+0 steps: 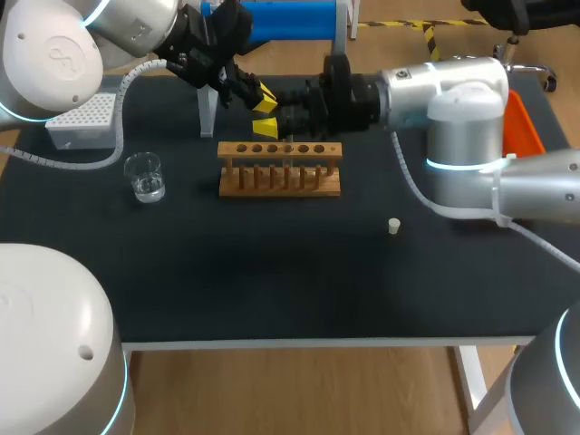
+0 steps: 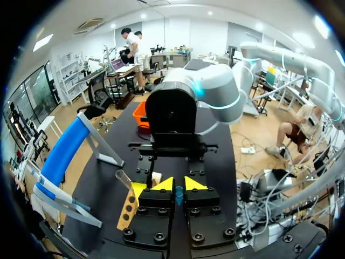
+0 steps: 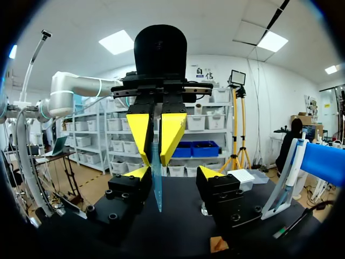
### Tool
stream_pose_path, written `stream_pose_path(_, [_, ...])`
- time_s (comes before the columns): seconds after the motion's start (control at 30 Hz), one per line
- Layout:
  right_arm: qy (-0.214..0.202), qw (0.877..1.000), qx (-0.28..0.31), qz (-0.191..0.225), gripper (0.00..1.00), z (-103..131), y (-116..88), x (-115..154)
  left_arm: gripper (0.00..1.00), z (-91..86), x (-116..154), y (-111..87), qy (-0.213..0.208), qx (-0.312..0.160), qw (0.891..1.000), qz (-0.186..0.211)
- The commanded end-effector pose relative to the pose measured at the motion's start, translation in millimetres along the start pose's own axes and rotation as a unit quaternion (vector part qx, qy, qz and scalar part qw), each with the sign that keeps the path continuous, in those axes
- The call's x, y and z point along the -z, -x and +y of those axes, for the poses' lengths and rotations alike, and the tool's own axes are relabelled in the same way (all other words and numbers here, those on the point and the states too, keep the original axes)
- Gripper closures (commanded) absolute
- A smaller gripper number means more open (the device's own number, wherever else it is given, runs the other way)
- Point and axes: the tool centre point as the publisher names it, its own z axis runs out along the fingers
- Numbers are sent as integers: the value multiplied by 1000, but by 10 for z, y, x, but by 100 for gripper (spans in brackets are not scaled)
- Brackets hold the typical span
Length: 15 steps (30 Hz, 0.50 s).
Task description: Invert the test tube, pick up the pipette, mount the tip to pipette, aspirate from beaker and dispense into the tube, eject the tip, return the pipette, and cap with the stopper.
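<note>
My left gripper (image 2: 178, 184) is shut on a clear test tube (image 3: 157, 183), which hangs upright below its yellow tips. In the right wrist view the left gripper (image 3: 156, 135) comes down from above, just ahead of my right gripper (image 3: 173, 174). The right gripper stands open with the tube between its fingers, close to one fingertip (image 3: 139, 173) and well away from the other. In the head view the two grippers meet behind the wooden tube rack (image 1: 279, 169). A glass beaker (image 1: 145, 177) stands left of the rack. A small white stopper (image 1: 394, 226) lies to its right.
A white tip box (image 1: 82, 118) sits at the back left. A white stand with a blue top (image 1: 210, 107) stands behind the rack, close to my left arm. An orange tray (image 1: 523, 122) lies at the back right, behind my right arm.
</note>
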Motion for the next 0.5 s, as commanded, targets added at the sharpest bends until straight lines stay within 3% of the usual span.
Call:
stream_pose_path(0.03, [-2, 1000, -1, 9, 50, 8, 35, 3, 100, -5, 11, 3, 2, 1, 1000, 1])
stream_pose_path(0.17, [3, 1000, -4, 10, 61, 9, 34, -1, 100, -5, 11, 3, 2, 1, 1000, 1])
stream_pose_path(0.23, [6, 1000, -4, 9, 75, 12, 30, 2, 100, -5, 11, 3, 2, 1, 1000, 1])
stream_pose_path(0.3, [7, 1000, -5, 8, 98, 11, 29, 5, 100, -5, 11, 3, 2, 1, 1000, 1])
stream_pose_path(0.5, [11, 1000, -4, 8, 100, 14, 18, 14, 100, -5, 11, 3, 2, 1, 1000, 1])
